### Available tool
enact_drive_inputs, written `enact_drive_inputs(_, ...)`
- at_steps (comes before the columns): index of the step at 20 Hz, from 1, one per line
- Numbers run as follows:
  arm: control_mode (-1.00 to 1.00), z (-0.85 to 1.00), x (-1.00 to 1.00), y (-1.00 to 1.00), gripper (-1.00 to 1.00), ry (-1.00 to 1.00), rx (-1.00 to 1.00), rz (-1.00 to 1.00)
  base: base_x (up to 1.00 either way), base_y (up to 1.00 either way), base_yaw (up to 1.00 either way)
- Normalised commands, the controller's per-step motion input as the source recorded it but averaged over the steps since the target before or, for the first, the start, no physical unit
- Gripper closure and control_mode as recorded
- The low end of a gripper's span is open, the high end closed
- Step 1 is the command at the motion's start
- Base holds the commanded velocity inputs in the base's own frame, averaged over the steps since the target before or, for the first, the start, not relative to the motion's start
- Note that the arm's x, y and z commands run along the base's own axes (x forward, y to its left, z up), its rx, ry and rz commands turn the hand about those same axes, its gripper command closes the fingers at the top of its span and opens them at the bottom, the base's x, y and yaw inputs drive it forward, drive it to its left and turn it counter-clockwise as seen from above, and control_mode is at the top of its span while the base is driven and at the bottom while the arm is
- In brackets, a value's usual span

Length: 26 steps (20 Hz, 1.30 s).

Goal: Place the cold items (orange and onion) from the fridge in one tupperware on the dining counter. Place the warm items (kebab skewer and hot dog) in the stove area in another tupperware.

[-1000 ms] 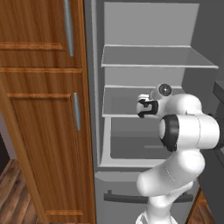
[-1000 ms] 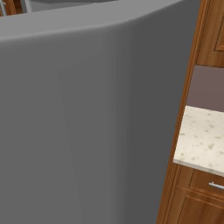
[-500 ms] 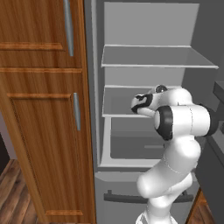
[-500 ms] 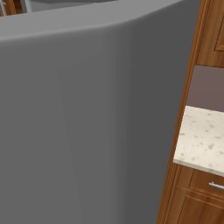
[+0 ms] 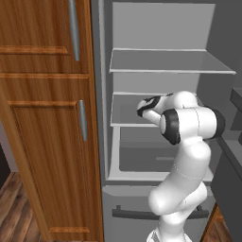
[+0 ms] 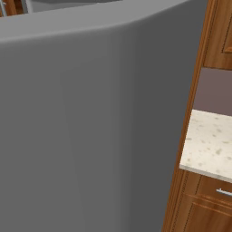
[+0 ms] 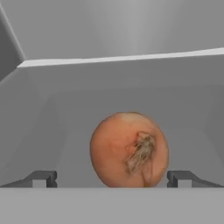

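Note:
A round orange-brown onion (image 7: 129, 151) with a fibrous root tuft facing me rests on a grey fridge shelf in the hand view. My gripper (image 7: 111, 178) is open, one dark fingertip (image 7: 43, 178) on each side of the onion, neither touching it. In the left base view the white arm reaches into the open fridge, and the gripper (image 5: 142, 108) sits at the middle shelf (image 5: 126, 119). The hand hides the onion there.
The fridge has an upper shelf (image 5: 172, 61) and a lower drawer (image 5: 142, 158). A tall wooden cabinet (image 5: 42, 118) stands left of it. In the right base view the grey fridge door (image 6: 90, 127) blocks most of the scene, with a speckled counter (image 6: 210, 145) to the right.
The hand has turned and pushed left and deeper over the middle fridge shelf. The jaws have stayed open.

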Motion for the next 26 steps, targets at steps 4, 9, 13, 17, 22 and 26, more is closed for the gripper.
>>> enact_drive_inputs(4,-1.0,-0.28,0.19,-0.08,-1.0,0.0,0.0,0.0,0.0,0.0,0.0)
enact_drive_inputs(9,-1.0,-0.29,0.2,-0.17,-1.0,-0.01,0.0,0.0,0.0,0.0,0.0)
enact_drive_inputs(13,-1.0,-0.33,0.12,-0.27,-1.0,-0.01,0.0,0.0,0.0,0.0,0.0)
enact_drive_inputs(17,-1.0,-0.48,0.07,-0.04,-1.0,0.0,0.0,0.0,0.0,0.0,0.0)
enact_drive_inputs(22,-1.0,-0.51,0.18,0.0,-1.0,0.0,0.0,0.0,0.0,0.0,0.0)
enact_drive_inputs(26,-1.0,-0.52,0.32,0.0,-1.0,0.02,0.0,0.0,0.0,0.0,0.0)
